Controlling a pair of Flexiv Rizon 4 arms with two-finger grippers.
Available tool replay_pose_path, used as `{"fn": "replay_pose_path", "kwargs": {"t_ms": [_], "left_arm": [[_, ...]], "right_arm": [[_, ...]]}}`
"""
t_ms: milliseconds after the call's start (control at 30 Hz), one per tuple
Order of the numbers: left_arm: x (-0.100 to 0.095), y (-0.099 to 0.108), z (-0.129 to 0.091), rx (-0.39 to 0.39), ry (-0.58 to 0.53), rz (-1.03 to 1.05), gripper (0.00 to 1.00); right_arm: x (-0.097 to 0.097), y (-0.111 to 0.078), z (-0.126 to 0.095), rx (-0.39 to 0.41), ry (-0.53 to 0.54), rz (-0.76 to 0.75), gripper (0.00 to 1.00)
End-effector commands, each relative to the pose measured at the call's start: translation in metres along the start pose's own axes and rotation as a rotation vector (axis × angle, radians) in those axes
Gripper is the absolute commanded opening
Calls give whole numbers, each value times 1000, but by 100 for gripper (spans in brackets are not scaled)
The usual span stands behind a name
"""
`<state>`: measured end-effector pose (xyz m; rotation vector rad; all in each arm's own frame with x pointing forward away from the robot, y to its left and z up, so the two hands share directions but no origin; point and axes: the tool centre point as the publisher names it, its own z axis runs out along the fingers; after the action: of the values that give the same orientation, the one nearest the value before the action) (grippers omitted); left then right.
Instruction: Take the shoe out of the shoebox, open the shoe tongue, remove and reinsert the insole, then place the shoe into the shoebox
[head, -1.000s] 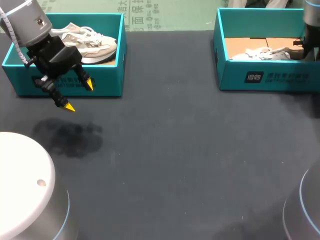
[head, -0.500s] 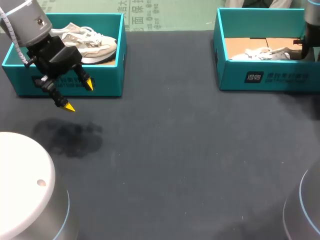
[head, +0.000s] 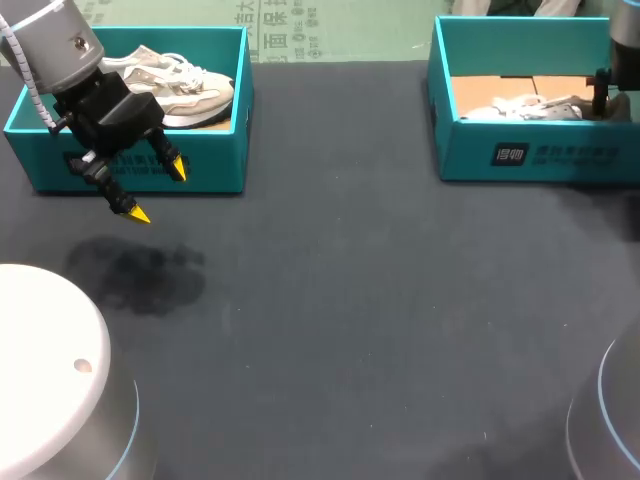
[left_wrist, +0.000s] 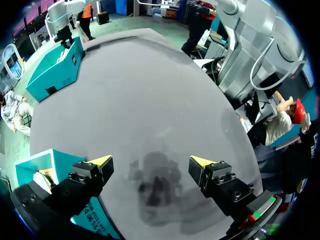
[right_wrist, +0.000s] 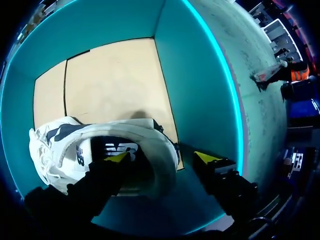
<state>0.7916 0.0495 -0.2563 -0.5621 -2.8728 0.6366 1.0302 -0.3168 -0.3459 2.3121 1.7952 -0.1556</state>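
The shoe (right_wrist: 145, 137) lies inside the right shoebox (head: 540, 155). The right hand (right_wrist: 162, 157) is spread apart, one finger inside the heel opening, the other outside and clear of the heel. A slip is likely if only the soft collar is pinched, or the toe could be caught on the box wall. The long axis follows the box's length, heel toward the right arm. The left hand (head: 159, 193) is spread apart above the worktop (head: 350, 300).
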Motion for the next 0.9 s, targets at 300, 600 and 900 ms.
{"fn": "replay_pose_path", "kwargs": {"t_ms": [300,600,900], "left_arm": [[1,0,0,-3,-1,1,100],[1,0,0,-3,-1,1,100],[1,0,0,-3,-1,1,100]], "right_arm": [[4,2,-33,-28,17,-9,88],[10,-1,-52,-33,38,-8,90],[17,-8,-103,-47,78,-29,100]]}}
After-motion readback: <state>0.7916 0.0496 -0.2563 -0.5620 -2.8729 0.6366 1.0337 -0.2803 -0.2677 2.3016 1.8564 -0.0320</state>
